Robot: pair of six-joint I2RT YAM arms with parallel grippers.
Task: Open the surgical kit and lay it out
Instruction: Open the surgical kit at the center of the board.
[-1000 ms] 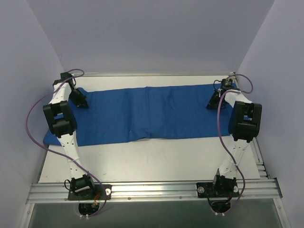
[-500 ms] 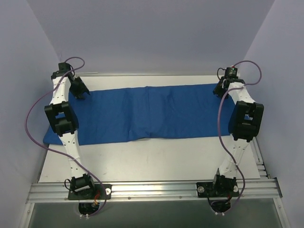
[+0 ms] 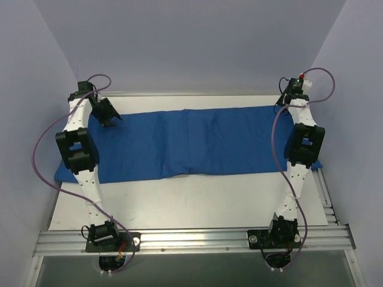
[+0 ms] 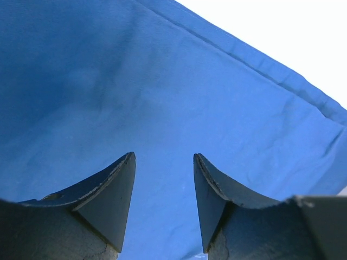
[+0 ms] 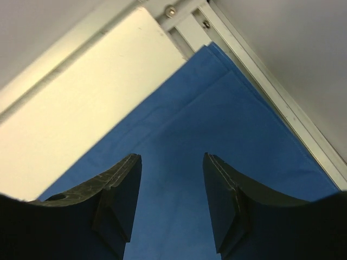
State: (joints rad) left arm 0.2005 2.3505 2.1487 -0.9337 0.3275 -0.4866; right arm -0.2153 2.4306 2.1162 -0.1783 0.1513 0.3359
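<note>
The surgical kit shows as a royal-blue cloth wrap (image 3: 197, 143), lying flat in a wide band across the table, with a slight bulge along its near edge at the middle. My left gripper (image 3: 108, 113) hovers over the cloth's far left corner, open, with only blue cloth (image 4: 162, 81) under the gap (image 4: 164, 157). My right gripper (image 3: 286, 106) hangs over the far right corner, partly hidden by its own arm. It is also open (image 5: 172, 157), above the cloth (image 5: 217, 124), with nothing between its fingers.
The cream table (image 3: 197, 203) runs in front of the cloth and shows behind it (image 5: 81, 108). An aluminium rail (image 5: 271, 92) borders the right side, and another rail (image 3: 191, 239) carries the arm bases. Grey walls close in on the left, back and right.
Both grippers have gone from shut to open and have lifted away from the cloth. The cloth lies as before.
</note>
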